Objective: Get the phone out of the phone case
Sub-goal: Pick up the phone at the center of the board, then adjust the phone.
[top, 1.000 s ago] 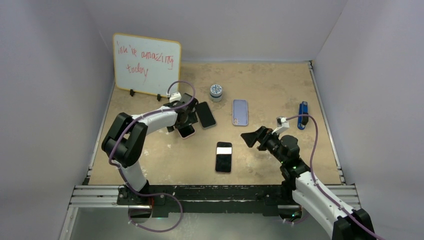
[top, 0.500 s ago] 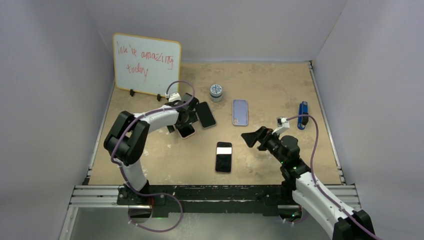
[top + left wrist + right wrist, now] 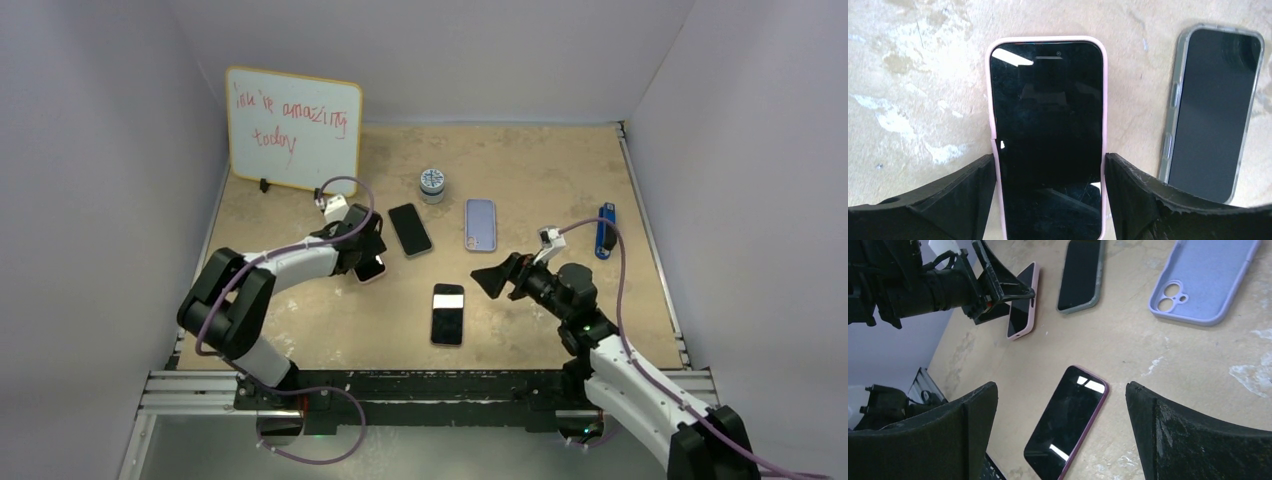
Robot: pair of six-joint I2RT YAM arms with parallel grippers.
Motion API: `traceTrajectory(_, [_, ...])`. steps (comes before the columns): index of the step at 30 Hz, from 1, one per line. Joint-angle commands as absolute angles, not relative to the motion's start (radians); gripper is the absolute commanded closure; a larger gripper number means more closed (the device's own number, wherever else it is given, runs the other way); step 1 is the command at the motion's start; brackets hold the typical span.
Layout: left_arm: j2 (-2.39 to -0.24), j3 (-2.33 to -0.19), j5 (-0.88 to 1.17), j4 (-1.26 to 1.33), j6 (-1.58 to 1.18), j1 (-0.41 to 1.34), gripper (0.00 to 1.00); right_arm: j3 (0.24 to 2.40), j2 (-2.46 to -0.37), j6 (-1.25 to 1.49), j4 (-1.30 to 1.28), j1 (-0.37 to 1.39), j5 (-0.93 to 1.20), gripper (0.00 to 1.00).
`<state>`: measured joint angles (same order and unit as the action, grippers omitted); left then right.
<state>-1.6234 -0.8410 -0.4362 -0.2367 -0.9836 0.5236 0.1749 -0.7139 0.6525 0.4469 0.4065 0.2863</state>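
A phone in a pale pink case [image 3: 1048, 125] lies face up on the table, screen dark. My left gripper [image 3: 1049, 195] straddles its lower half, a black finger pressed against each long edge of the case. From above, only the near end of that phone [image 3: 372, 268] shows past the left gripper [image 3: 365, 250]. My right gripper [image 3: 492, 278] hangs open above the table, holding nothing. A second phone in a maroon case [image 3: 1068, 422] lies below it, between the spread jaws in the right wrist view.
A dark phone in a grey clear case [image 3: 410, 229] lies just right of the pink one. An empty lilac case [image 3: 480, 224] rests further right, open side up. A small round tin [image 3: 432, 184], a whiteboard [image 3: 292, 128] and a blue object [image 3: 605, 231] stand around.
My left arm has shifted slightly to the left; its gripper now sits on the pink-cased phone's near half. My right gripper has shifted slightly left and away.
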Motion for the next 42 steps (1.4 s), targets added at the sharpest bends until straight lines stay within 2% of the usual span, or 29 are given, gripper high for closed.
traceTrajectory(1, [-1.533,-0.750,-0.343,-0.157,-0.976,0.520,0.42,0.253,-0.712,0.575,0.451,0.466,0.312,0.01])
traceTrajectory(8, [-1.371,-0.664,-0.258,-0.029,-0.938,0.520,0.51,0.266,-0.779,0.632,0.520,0.607,0.225,0.05])
traceTrajectory(17, [-1.185,-0.544,-0.129,0.111,-0.943,0.520,0.59,0.379,-0.994,0.648,0.563,0.809,0.080,0.10])
traceTrajectory(26, [-1.131,-0.447,-0.008,0.220,-1.017,0.521,0.60,0.522,-1.239,0.679,0.608,0.979,-0.062,0.13])
traceTrajectory(31, [-1.093,-0.404,0.012,0.242,-1.057,0.534,0.60,0.590,-1.373,0.724,0.588,1.013,-0.156,0.17])
traceTrajectory(40, [-1.031,-0.352,-0.036,0.282,-1.125,0.615,0.60,0.662,-1.538,0.774,0.641,1.048,-0.156,0.30])
traceTrajectory(42, [-1.021,-0.348,-0.043,0.288,-1.127,0.637,0.60,0.654,-1.557,0.790,0.679,1.050,-0.153,0.36])
